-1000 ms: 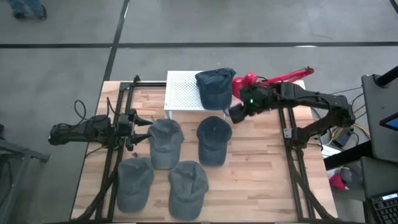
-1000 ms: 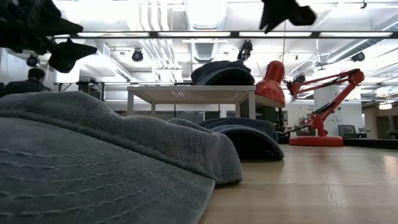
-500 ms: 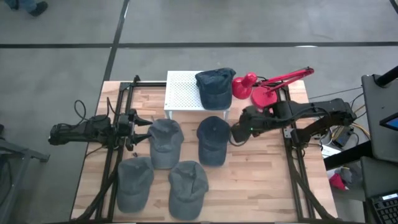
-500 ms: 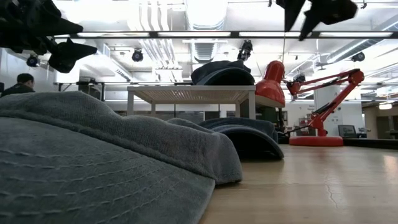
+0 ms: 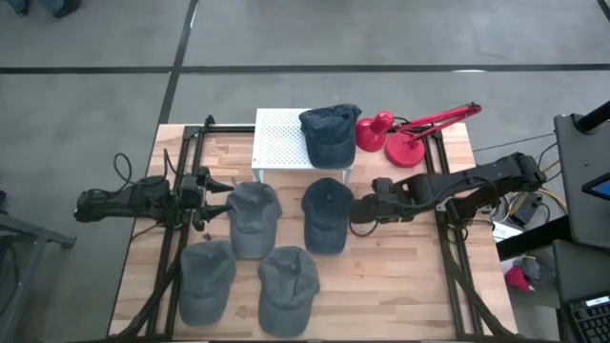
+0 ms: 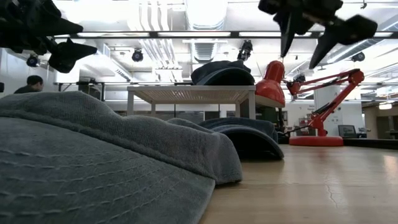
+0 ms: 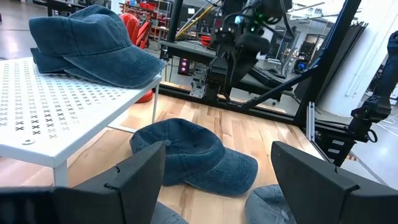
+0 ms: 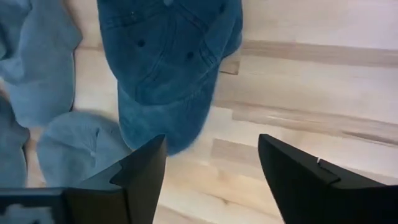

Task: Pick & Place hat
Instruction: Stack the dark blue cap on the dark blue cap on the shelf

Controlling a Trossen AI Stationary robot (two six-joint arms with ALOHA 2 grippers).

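Five denim caps: one on the white rack (image 5: 281, 143), four on the counter (image 5: 400, 276). Right tool (image 5: 360, 211), fingers apart, hovers beside the dark cap (image 5: 326, 214); left tool (image 5: 212, 197) waits, spread. Soft, light, floppy cloth; pinching its crown should hold.

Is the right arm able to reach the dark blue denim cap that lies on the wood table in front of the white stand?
Probably yes. The right tool hangs open just beside the dark blue denim cap, above the wood table. Nothing lies between them, and the neighbouring grey cap is on the far side.
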